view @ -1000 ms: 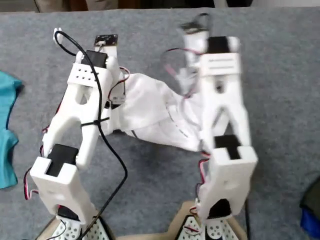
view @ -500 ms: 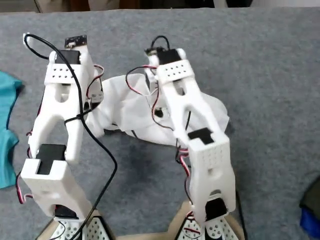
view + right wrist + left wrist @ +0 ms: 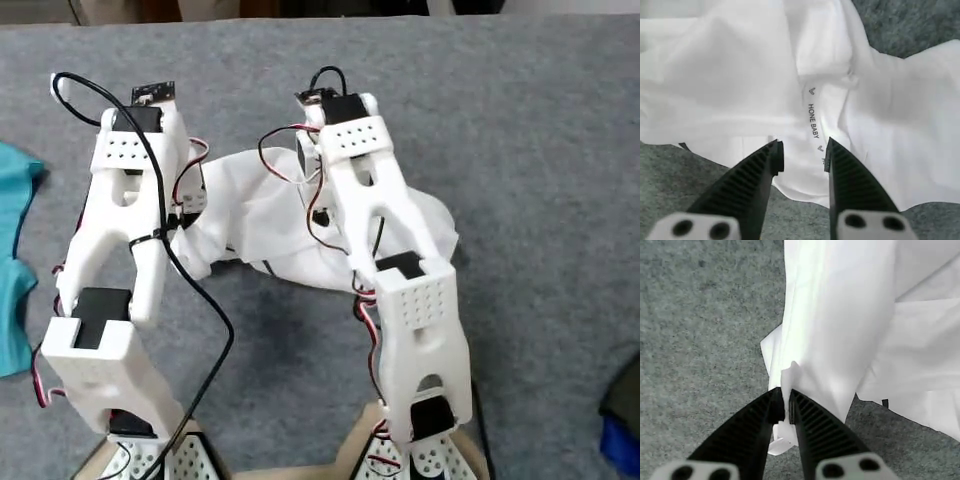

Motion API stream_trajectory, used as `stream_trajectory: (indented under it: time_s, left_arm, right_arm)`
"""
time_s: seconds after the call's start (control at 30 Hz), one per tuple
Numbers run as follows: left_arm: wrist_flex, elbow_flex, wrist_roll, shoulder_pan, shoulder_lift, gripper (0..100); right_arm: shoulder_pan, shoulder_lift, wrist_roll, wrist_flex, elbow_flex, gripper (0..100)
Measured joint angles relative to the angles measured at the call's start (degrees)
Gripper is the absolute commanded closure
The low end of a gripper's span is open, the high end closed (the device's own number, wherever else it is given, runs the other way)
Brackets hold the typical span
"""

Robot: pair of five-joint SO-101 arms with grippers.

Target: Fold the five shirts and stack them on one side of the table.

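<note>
A crumpled white shirt (image 3: 255, 215) lies on the grey table (image 3: 540, 150) between my two arms. My left gripper (image 3: 786, 407) is shut on a raised fold at the shirt's edge (image 3: 840, 315), and the cloth hangs from the pinch. My right gripper (image 3: 801, 152) stands open just above the shirt's middle (image 3: 730, 85), near a printed neck tape, with nothing between its fingers. In the high view the left arm (image 3: 130, 190) stands over the shirt's left side and the right arm (image 3: 370, 200) crosses over its centre.
A teal shirt (image 3: 15, 260) lies at the table's left edge. A dark and blue item (image 3: 622, 420) sits at the near right edge. Bare grey cloth stretches across the far side and the right half of the table.
The right arm swung from the shirt's right side to over its centre. The left arm shifted left, drawing the shirt's left part with it. Over the last half second little moved.
</note>
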Motion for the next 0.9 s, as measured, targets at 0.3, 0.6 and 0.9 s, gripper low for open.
stream_trajectory:
  time_s: [0.3,0.6,0.9]
  left_arm:
    - [-1.23,0.18,0.00,0.00,0.00,98]
    - [-1.76,1.05,0.00,0.00,0.00,98]
    - [-1.85,2.02,0.00,0.00,0.00,98]
  right_arm:
    - [0.00,5.71,-2.20,-2.90,-1.49,85.3]
    - [0.00,9.32,-2.29,-2.81,-7.03,90.2]
    - [0.00,9.49,-1.76,-2.55,-7.30,94.7]
